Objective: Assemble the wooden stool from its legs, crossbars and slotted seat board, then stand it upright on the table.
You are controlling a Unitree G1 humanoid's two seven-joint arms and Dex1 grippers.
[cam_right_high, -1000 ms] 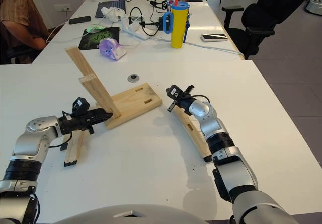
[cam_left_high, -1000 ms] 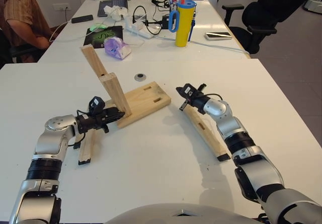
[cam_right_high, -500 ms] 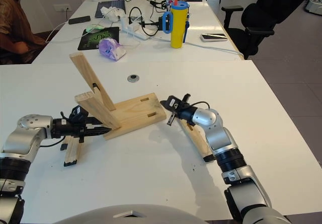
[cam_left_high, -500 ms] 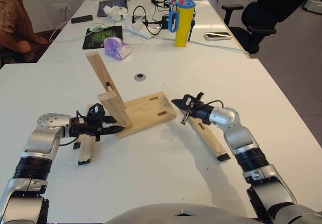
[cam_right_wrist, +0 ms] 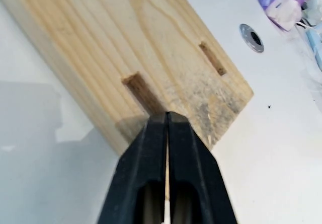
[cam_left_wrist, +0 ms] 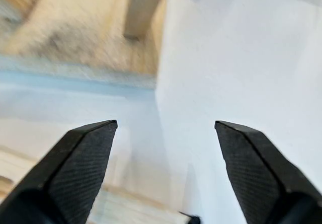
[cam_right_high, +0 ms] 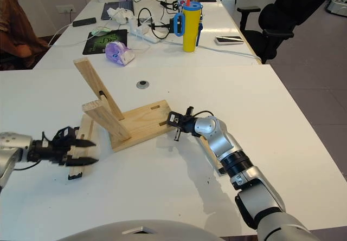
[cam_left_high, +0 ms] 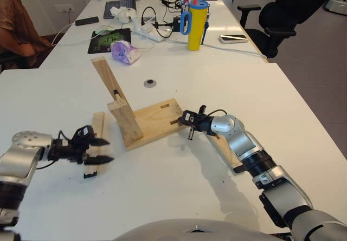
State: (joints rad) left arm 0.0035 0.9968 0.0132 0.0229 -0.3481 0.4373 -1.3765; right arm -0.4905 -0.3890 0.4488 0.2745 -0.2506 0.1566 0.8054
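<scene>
stool parts sit half-assembled on a white table (cam_left_high: 303, 105). the slotted seat board (cam_left_high: 157, 123) lies flat near the middle, with two slots showing near its right end. from its left end two wooden pieces (cam_left_high: 110, 81) rise together, a long one leaning back and a shorter, thicker one in front. how they join each other or the board is hard to make out. the right gripper (cam_right_wrist: 167, 116) has its fingers pressed together with nothing between them. its tips are at the board's right edge, right beside the nearer slot (cam_right_wrist: 142, 90); whether they actually touch the wood cannot be told. a loose leg (cam_left_high: 230, 156) lies flat under the right forearm, which hides most of it. the left gripper (cam_left_high: 110, 150) is low over the table, to the left of the board and apart from it, fingers spread wide and holding nothing. another leg (cam_left_high: 97, 123) lies flat beneath it, its middle partly covered by the gripper. in the left wrist view the wood beyond the fingers is too blurred to identify.
</scene>
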